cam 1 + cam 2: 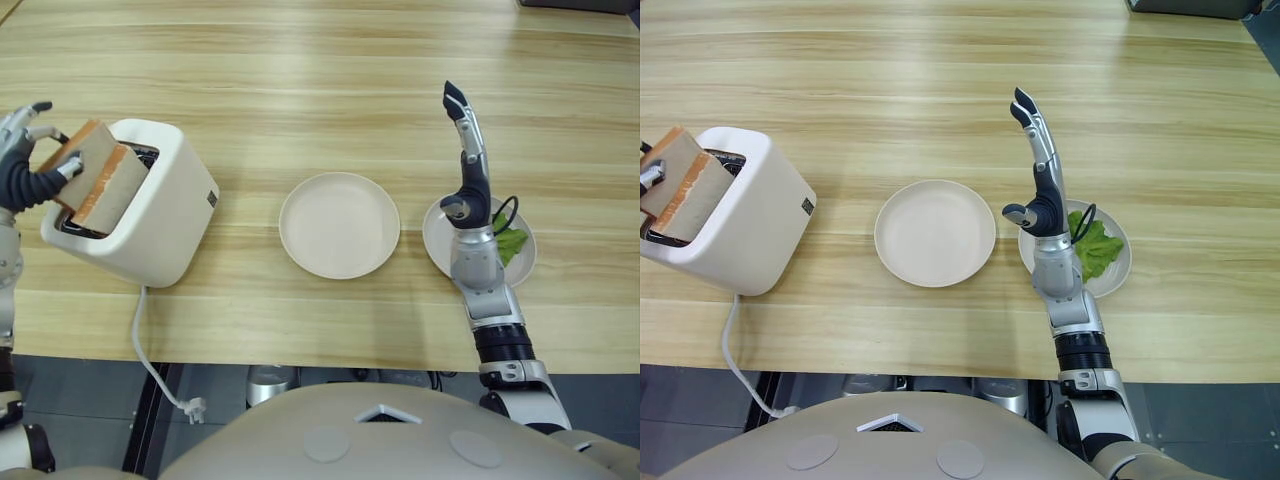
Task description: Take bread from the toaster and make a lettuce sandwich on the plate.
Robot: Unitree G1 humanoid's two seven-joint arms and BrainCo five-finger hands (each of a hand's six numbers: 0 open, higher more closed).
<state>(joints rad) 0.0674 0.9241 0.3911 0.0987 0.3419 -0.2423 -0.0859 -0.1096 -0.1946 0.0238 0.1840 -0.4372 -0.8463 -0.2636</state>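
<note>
Pale wooden table (330,60) under central plate (339,225)

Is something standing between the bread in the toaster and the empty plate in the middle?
Nothing visible does. The left hand grips a bread slice in the toaster, and no object lies on the table between toaster and plate.

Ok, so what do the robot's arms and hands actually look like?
Both hands, left hand and right hand, have silver-grey fingers with dark tips over dark palms. The right forearm is a silver tube ending in black collars, with a thin black cable looping beside the wrist.
</note>
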